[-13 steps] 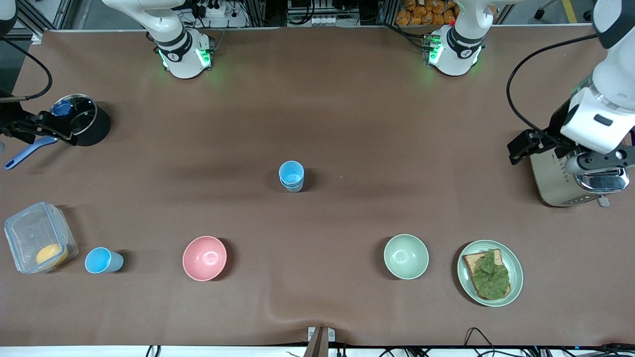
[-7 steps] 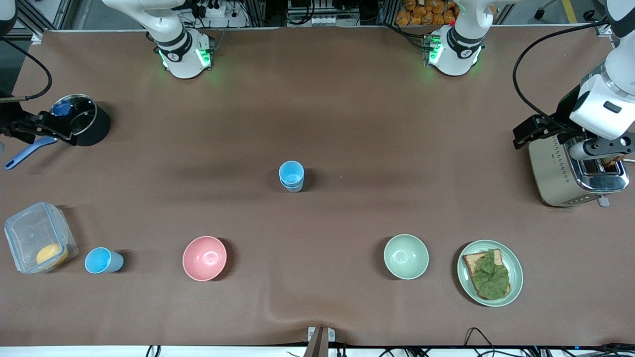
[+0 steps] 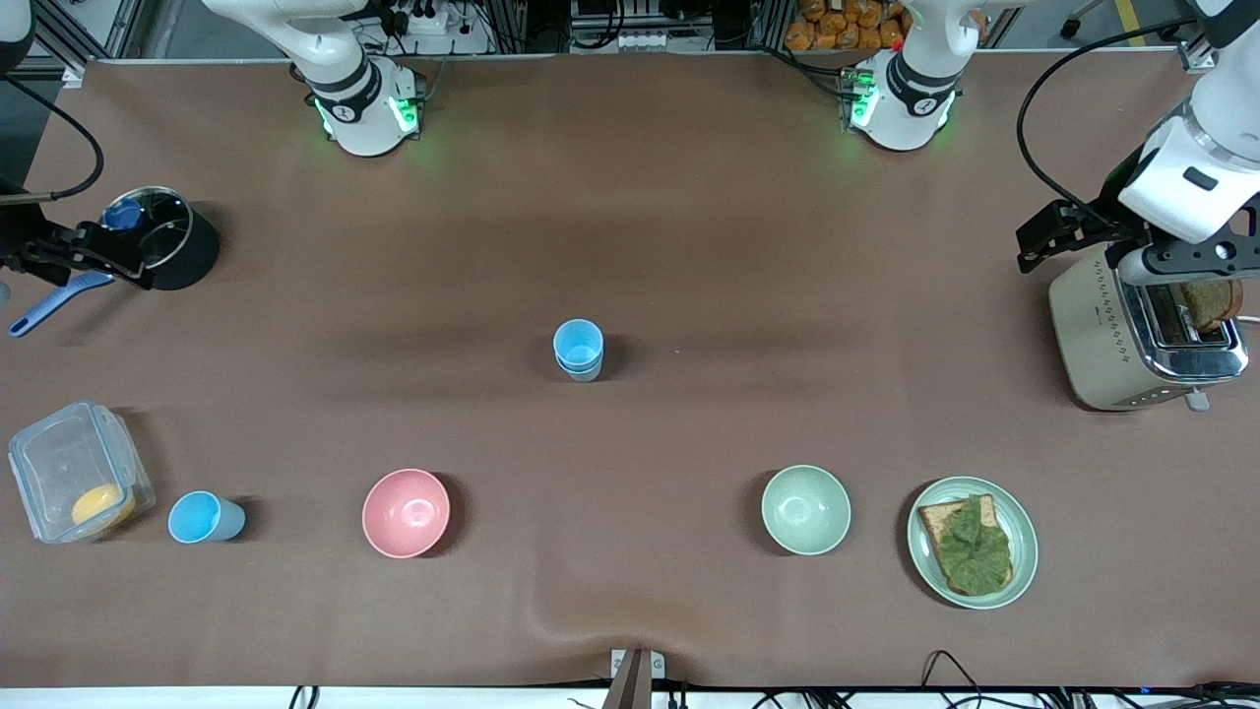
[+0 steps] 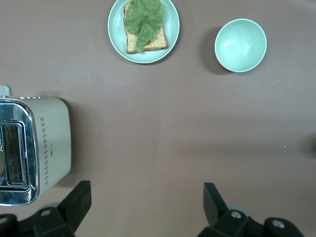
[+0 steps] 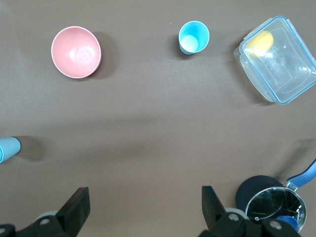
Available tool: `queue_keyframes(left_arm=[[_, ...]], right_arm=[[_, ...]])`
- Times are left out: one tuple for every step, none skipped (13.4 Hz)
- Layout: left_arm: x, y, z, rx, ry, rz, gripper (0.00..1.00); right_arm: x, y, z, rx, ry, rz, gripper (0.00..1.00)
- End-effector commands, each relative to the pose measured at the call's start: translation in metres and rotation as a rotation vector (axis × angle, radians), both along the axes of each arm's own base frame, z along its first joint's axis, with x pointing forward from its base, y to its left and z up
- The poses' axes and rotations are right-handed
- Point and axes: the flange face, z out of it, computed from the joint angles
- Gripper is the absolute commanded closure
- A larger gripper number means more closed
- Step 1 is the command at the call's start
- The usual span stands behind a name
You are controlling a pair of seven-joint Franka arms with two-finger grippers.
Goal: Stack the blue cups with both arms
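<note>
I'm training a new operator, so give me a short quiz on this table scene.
1. True or false: the lone sky-blue tapered cup stands between the clear plastic box and the pink round bowl.
2. The nested blue cups stand: A, on the bare brown mat near the table's middle; B, on a plate; C, inside a bowl.
3. Fill in: the left gripper and the right gripper both have their fingers ___ and hold nothing.

Key: 1 true; 2 A; 3 open.
</note>
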Motion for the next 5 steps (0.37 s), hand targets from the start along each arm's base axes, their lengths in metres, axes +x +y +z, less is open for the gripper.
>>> queue_keyframes(left_arm=[[-0.002, 0.010, 0.010, -0.023, -0.023, -0.008, 0.00], [-0.003, 0.011, 0.011, -0.023, -0.023, -0.008, 0.00], [-0.003, 0.013, 0.011, -0.023, -0.022, -0.005, 0.00], [-0.004, 0.016, 0.014, -0.023, -0.025, -0.001, 0.00], [-0.004, 0.021, 0.018, -0.023, -0.022, 0.004, 0.00]], right_arm=[[0.003, -0.002, 0.003, -0.018, 0.005, 0.004, 0.00], [0.003, -0.002, 0.003, -0.018, 0.005, 0.004, 0.00], [0.003, -0.002, 0.003, -0.018, 0.005, 0.004, 0.00], [0.002, -0.002, 0.003, -0.018, 0.007, 0.004, 0.00], [0.002, -0.002, 0.003, -0.018, 0.007, 0.004, 0.00]])
